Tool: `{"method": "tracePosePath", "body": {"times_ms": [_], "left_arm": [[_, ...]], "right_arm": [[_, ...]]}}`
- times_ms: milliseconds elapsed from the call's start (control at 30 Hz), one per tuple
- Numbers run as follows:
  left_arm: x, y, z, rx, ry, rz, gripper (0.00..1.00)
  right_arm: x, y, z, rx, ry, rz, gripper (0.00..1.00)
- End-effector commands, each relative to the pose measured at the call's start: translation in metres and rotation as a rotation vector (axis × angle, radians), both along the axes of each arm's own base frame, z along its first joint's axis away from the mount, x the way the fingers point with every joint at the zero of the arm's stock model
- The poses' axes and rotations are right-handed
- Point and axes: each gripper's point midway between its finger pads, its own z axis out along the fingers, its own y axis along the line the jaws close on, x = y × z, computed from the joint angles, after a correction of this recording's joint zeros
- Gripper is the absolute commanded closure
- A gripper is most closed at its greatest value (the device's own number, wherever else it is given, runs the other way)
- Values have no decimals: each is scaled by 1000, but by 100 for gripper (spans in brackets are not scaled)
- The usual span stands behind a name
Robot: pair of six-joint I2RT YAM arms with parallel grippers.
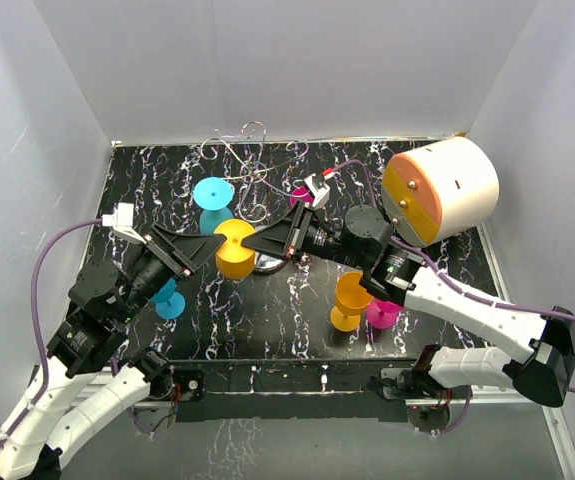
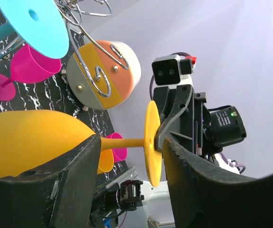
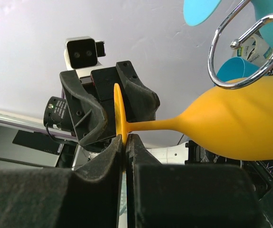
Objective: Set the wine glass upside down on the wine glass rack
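An orange wine glass is held off the table, upside down between my two grippers. My right gripper is shut on the rim of its round foot, with the bowl pointing down. My left gripper is open, and its fingers straddle the stem and foot and are closing. The silver wire rack stands just behind, and its curled arms are close to the bowl. A cyan glass hangs on the rack.
A white-and-orange cylinder lies at the back right. A magenta glass is by the rack. Orange and magenta glasses stand front right, and a cyan one front left. The rack's chrome base is under the right gripper.
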Motion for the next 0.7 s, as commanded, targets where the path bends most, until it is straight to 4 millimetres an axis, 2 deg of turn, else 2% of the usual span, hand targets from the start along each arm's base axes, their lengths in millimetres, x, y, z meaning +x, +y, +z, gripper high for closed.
{"method": "tracePosePath", "body": {"times_ms": [0,167,300,367,467,500,667], "left_arm": [[3,1,17,-29,0,16,51],[2,-5,13,-12,16,-11,64],[3,-4,9,-5,24,-6,79],[3,-2,8,-3,19,-1,84],[3,3,4,8,27,24,100],[4,5,2,10,36,39,100],[6,26,-5,28,59,138,100]], "right_arm": [[-10,-6,22,65,-81,26,100],[-10,-3,18,52,-79,36,100],[-10,-2,19,56,-81,43,100],[-11,-1,19,55,-80,44,100],[-15,-1,25,71,-122,65,100],[-16,-3,30,81,-143,66,96],[-8,-13,31,55,-167,-15,52]]}}
